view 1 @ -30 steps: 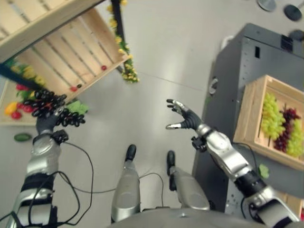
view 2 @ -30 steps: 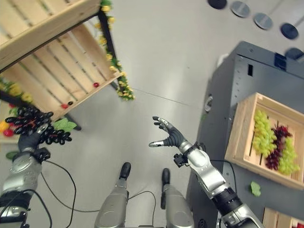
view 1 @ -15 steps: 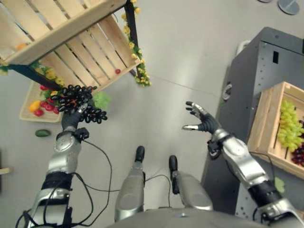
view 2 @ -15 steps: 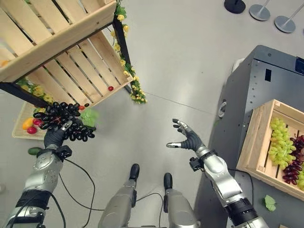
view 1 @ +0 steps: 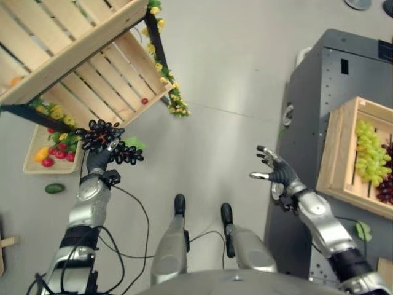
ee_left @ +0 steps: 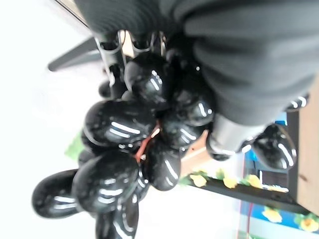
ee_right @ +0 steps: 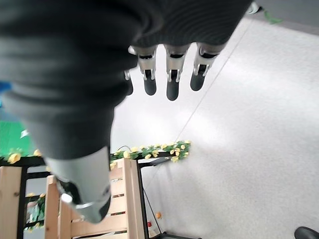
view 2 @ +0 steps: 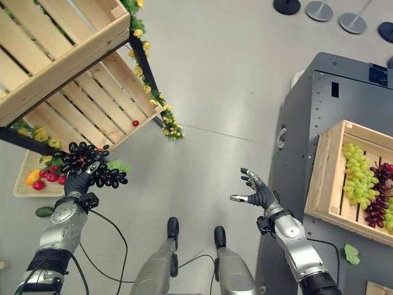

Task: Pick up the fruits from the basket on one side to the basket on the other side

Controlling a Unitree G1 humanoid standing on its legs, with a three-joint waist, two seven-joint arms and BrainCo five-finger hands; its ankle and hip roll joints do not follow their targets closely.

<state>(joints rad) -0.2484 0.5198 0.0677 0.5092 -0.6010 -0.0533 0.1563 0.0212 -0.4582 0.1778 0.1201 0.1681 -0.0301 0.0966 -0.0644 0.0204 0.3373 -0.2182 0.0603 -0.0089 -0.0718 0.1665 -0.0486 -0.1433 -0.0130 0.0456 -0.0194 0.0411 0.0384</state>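
my left hand [view 1: 96, 161] is clutching the black grape bunch [view 1: 110, 142] in mid-air, just off the slatted wooden rack [view 1: 92, 67] (the left wrist view is showing its red stem thread). my right hand [view 2: 261, 195] is hanging with fingers spread beside the crate of grapes [view 2: 356, 178].

A smooth pale grey floor [view 2: 227, 80] with a thin seam line spreads across the room. A dark grey metal cabinet [view 2: 319, 92] stands on the right. Round black stanchion bases [view 2: 319, 10] sit on the floor at the far edge.
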